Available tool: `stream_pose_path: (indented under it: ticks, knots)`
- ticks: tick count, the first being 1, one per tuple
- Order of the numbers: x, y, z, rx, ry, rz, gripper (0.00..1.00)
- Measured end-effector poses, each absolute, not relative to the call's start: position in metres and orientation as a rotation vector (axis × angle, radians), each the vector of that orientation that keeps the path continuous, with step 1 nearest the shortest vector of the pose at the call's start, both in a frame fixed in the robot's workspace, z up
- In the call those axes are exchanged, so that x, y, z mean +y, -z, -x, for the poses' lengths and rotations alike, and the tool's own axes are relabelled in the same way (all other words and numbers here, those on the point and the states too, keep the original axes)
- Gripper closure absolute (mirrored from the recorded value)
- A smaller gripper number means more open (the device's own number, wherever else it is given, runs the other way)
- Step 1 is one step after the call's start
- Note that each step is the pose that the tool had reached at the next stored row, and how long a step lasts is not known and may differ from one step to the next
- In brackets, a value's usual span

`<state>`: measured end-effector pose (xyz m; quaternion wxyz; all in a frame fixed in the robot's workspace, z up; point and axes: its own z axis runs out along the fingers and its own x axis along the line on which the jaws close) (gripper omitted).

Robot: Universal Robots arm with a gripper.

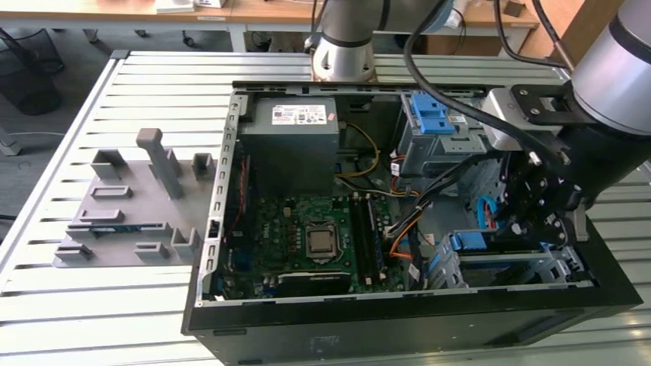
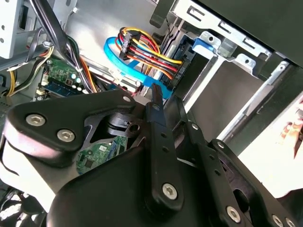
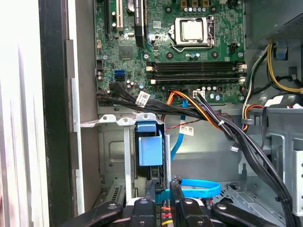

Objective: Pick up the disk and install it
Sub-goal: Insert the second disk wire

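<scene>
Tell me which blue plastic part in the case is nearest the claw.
The blue tab on the lower bay, right beside the claw. The other blue part sits higher, on the cage by the power supply.

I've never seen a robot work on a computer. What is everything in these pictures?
Open black computer case: one, on the slatted metal table.
Green motherboard: one, inside the case.
Grey power-supply box: one, white sticker, beside the motherboard.
Grey metal cage: one, blue latches, inside the case.
Disk in blue plastic bracket: one, in a metal bay.
Grey plastic fixture: one, exterior view's left.
Silver robot arm: one.
Black gripper: one, near the disk.
</scene>
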<state>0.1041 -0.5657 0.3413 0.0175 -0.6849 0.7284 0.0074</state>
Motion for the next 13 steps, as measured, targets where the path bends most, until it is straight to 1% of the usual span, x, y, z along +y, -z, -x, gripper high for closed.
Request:
stream_pose_path:
  ticks: [6, 7, 9, 10, 11, 13]
  knots:
    - [-0.5657, -0.3484, -0.1041, 2.264, -0.026, 2.129, 0.73]
    - [-0.5657, -0.3484, -0.1041, 2.264, -0.026, 2.129, 0.75]
    - [-0.5657, -0.3484, -0.1041, 2.264, -0.026, 2.129, 0.87]
    - [-0.5657, -0.3485, -0.1041, 2.264, -0.026, 2.129, 0.87]
    - [-0.5657, -0.3485, -0.1041, 2.264, -0.026, 2.129, 0.89]
    - [-0.5657, -0.3485, -0.1041, 2.265, -0.026, 2.129, 0.89]
